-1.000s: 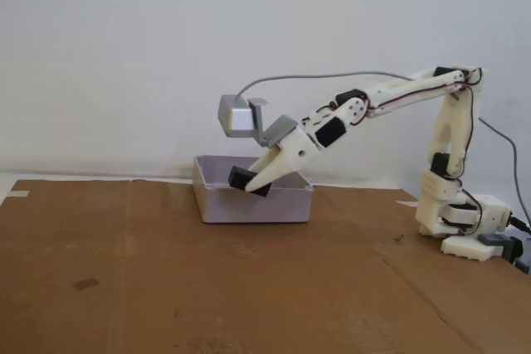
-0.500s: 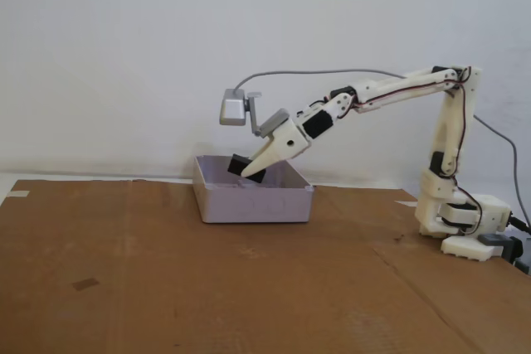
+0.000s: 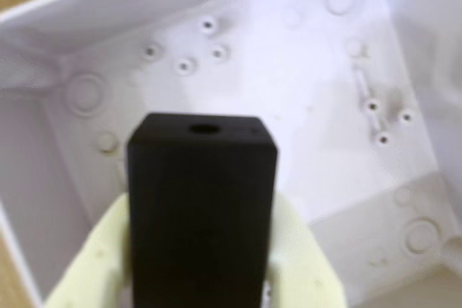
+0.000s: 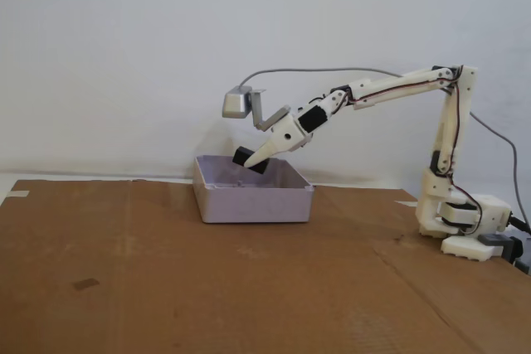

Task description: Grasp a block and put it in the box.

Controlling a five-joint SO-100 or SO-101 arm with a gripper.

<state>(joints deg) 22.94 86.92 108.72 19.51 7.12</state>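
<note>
Black block (image 4: 250, 159) clamped in gripper (image 4: 253, 161) above box (image 4: 253, 203).

The block (image 3: 202, 207) is showing a matt black, faintly grainy finish. The box (image 3: 303, 70) is looking like smooth pale lilac plastic with moulded round bosses, slightly glossy. The hand (image 4: 251, 161) is appearing as cream plastic with a rough printed texture. The table (image 4: 166, 279) is wearing dull brown cardboard.
</note>
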